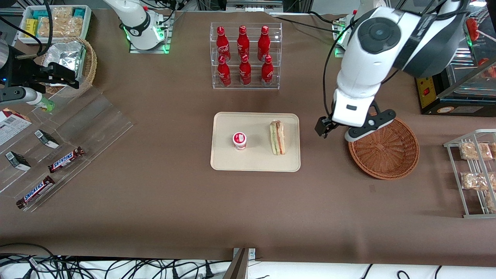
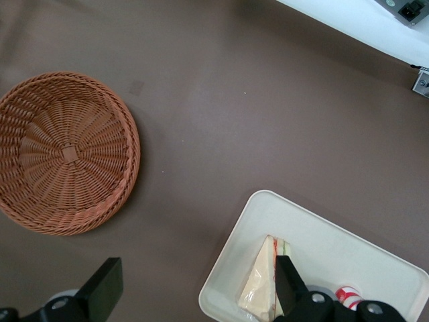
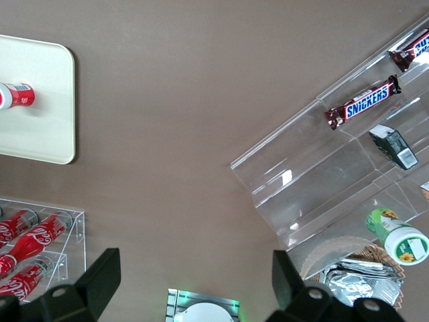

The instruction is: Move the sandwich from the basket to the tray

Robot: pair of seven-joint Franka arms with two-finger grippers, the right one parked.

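Note:
The sandwich, a wrapped triangular wedge with red and green filling, lies on the cream tray at the end nearer the working arm. It also shows in the left wrist view, inside the tray rim. The reddish-brown woven basket is empty; the left wrist view shows its bare inside. My left gripper hangs above the table between tray and basket, over the basket's rim. In the left wrist view the gripper is open and empty, its jaws wide apart.
A small red-and-white cup stands on the tray beside the sandwich. A clear rack of red bottles stands farther from the front camera. A metal rack with bagged snacks is toward the working arm's end. A clear display with Snickers bars is toward the parked arm's end.

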